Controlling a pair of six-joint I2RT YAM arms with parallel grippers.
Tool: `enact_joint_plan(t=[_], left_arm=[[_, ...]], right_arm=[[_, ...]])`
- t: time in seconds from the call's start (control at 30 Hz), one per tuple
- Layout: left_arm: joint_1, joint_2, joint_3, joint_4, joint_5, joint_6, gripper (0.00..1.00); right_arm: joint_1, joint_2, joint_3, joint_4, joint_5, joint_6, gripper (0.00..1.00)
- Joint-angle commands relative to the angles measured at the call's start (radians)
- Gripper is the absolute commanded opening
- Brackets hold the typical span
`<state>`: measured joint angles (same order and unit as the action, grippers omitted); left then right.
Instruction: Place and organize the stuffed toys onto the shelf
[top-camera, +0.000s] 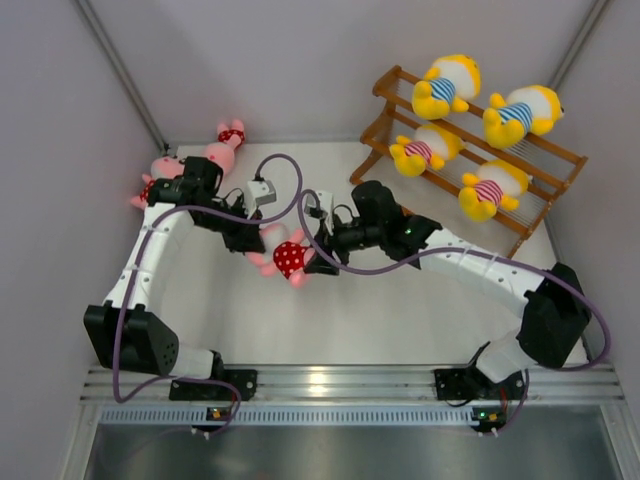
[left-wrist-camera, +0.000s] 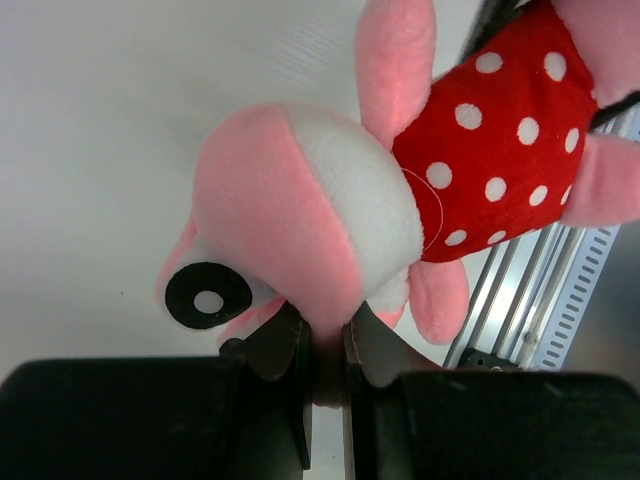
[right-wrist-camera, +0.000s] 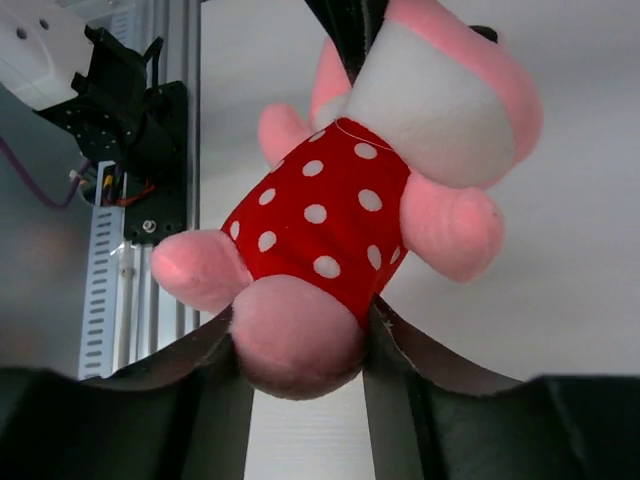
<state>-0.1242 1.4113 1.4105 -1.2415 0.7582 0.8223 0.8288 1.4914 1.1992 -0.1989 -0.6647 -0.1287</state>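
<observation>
**Both grippers on one pink doll at mid-table**

Your left arm rises from its base at the near left, bends close to the left wall and reaches in over the table. The left gripper points toward the right. Your right arm stretches low from the near right, and the right gripper points left, facing the other. The pink doll in the red white-dotted outfit sits between them, near the middle of the table. From above you cannot tell whether it touches the tabletop.

The left wrist view gives you what the top view hides. The left gripper's jaws are almost closed and pinch a small fold of plush at the doll's head. Its round black-and-white eye is just to the left of the fingers.

In the right wrist view the right gripper's jaws stand wider, pressed against both sides of a rounded pink foot. The doll's dotted body rises above them. The left gripper's dark fingers show at the top, at the head.

Only the top view shows you the rest. The shelf stands at the far right with four yellow dolls on it. Two in blue stripes are on top, and two in pink stripes are lower down. Two more pink dolls lie at the far left beside your left arm, well apart from the shelf.
</observation>
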Motion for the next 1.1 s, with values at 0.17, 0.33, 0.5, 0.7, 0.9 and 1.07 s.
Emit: enact_joint_plan(t=[0.17, 0.33, 0.5, 0.7, 0.9, 1.07], left_arm=[[-0.005, 0.037, 0.045, -0.019, -0.067, -0.041, 0.13], [0.024, 0.143, 0.169, -0.018, -0.188, -0.207, 0.39], [0.178, 0.205, 0.249, -0.018, -0.149, -0.242, 0.41], [0.189, 0.221, 0.214, -0.019, -0.181, -0.236, 0.41], [0.189, 0.206, 0.200, -0.018, -0.198, -0.210, 0.41], [0.189, 0.199, 0.194, -0.018, -0.200, -0.198, 0.41]], right_arm=[[0.033, -0.036, -0.049, 0.226, 0.190, 0.162, 0.00], [0.030, -0.056, -0.223, 0.360, 0.627, 0.328, 0.00], [0.033, -0.108, -0.455, 0.617, 0.931, 0.406, 0.00], [0.009, -0.088, -0.613, 0.926, 1.191, 0.414, 0.00], [-0.048, -0.010, -0.679, 1.134, 1.206, 0.356, 0.00], [-0.069, 0.058, -0.711, 1.295, 1.225, 0.267, 0.00]])
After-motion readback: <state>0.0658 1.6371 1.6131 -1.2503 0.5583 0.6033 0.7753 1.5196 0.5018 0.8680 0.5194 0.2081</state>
